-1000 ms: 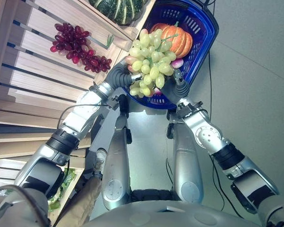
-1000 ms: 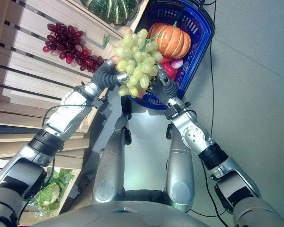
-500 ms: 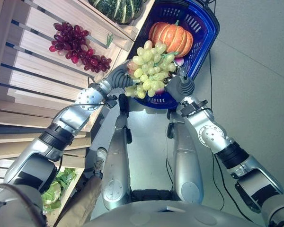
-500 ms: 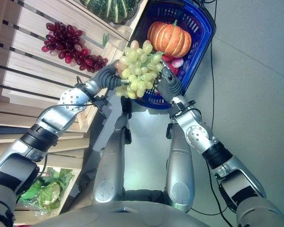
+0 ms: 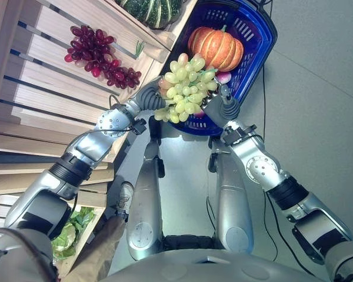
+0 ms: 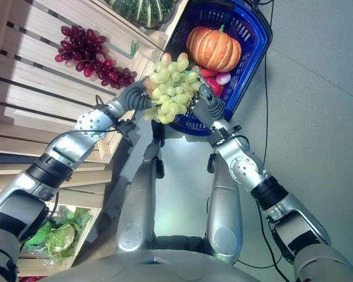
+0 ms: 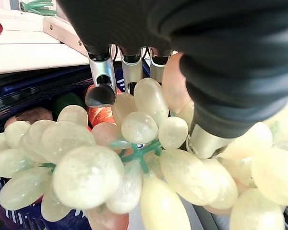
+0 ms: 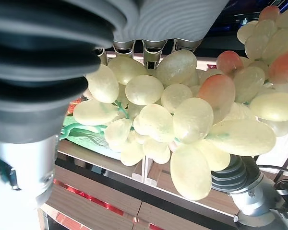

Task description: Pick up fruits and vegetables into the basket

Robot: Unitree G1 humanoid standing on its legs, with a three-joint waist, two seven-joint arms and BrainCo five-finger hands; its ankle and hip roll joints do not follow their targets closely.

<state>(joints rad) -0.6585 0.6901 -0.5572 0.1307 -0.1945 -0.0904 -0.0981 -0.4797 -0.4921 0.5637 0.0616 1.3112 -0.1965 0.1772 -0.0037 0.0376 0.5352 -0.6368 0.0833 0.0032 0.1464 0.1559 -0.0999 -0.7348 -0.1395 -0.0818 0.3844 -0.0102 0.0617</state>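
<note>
Green grapes (image 5: pixel 185 88) held just over near rim of blue basket (image 5: pixel 260 50), beside its pumpkin (image 5: pixel 215 48) | left hand (image 5: pixel 155 94) curled onto bunch, right hand open against it | risk: uneven release drops bunch outside rim

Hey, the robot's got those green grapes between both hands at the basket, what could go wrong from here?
The green grapes are held between the left hand and the right hand at the near rim of the blue basket. Released here, they might catch the rim and drop to the floor. The pumpkin takes much of the basket, so the bunch may sit high and roll.
</note>
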